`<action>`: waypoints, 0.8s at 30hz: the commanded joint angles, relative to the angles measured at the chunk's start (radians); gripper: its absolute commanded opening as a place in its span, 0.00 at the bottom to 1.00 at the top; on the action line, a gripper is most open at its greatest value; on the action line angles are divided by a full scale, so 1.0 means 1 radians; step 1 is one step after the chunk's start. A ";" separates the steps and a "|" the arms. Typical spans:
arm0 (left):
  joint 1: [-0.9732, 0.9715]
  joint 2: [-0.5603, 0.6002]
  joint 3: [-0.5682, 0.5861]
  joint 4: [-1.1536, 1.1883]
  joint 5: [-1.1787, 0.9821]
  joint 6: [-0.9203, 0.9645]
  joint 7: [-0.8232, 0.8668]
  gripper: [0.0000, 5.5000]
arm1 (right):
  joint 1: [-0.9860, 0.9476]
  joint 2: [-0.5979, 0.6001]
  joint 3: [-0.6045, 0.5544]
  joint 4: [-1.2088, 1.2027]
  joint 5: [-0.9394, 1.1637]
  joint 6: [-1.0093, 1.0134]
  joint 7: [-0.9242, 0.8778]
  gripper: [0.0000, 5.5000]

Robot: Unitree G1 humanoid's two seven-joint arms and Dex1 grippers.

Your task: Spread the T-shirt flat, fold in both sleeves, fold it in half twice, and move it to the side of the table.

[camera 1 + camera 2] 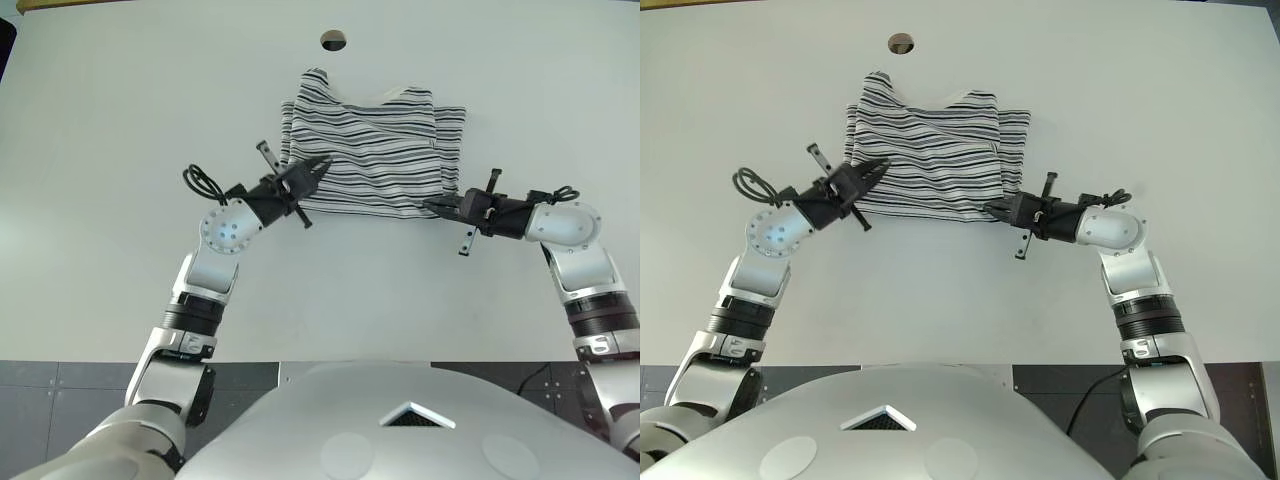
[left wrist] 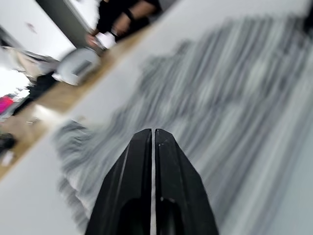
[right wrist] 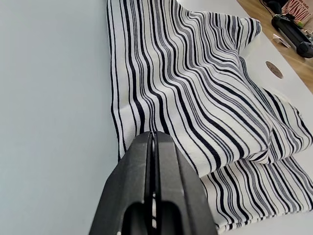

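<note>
I am holding my left end effector [image 1: 321, 166] with its two fingers [image 2: 137, 166] pressed together, only a thin seam showing between them, and I am seeing no cloth pinched there. Its tip is pointing inward over the left part of the shirt [image 1: 375, 150]; whether it is touching the fabric I cannot tell. My right end effector [image 1: 431, 205] is likewise closed, fingers [image 3: 168, 161] flat against each other with nothing visibly caught between them. Its tip is sitting at the shirt's near-right corner, right at the hem, and is pointing inward toward the left one.

The shirt is lying on the far middle part of the surface [image 1: 120, 110]. It is black-and-white striped and is folded over itself into a roughly square shape, neckline on the far side. An upper layer is resting on a lower one, and the lower one is sticking out along the right and left sides. The left edge is running a little crooked, with a small peak of cloth at the far-left corner.

Beyond the shirt, near the far edge of the pale surface, a round hole [image 1: 334, 40] is showing, well apart from the cloth.
</note>
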 commanded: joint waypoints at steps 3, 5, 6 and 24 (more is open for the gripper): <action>0.005 0.071 0.020 -0.021 0.036 0.078 -0.013 0.03 | 0.027 -0.035 0.016 -0.040 -0.004 0.029 0.019 0.02; 0.002 0.084 0.020 -0.007 0.045 0.108 -0.015 0.03 | 0.032 -0.042 0.026 -0.049 -0.019 0.037 0.018 0.02; 0.003 0.088 0.019 -0.001 0.048 0.122 -0.018 0.03 | 0.038 -0.048 0.035 -0.058 -0.034 0.044 0.018 0.02; -0.170 0.282 0.027 0.152 0.113 0.277 -0.112 0.03 | 0.010 -0.010 0.037 -0.541 0.095 0.399 0.013 0.02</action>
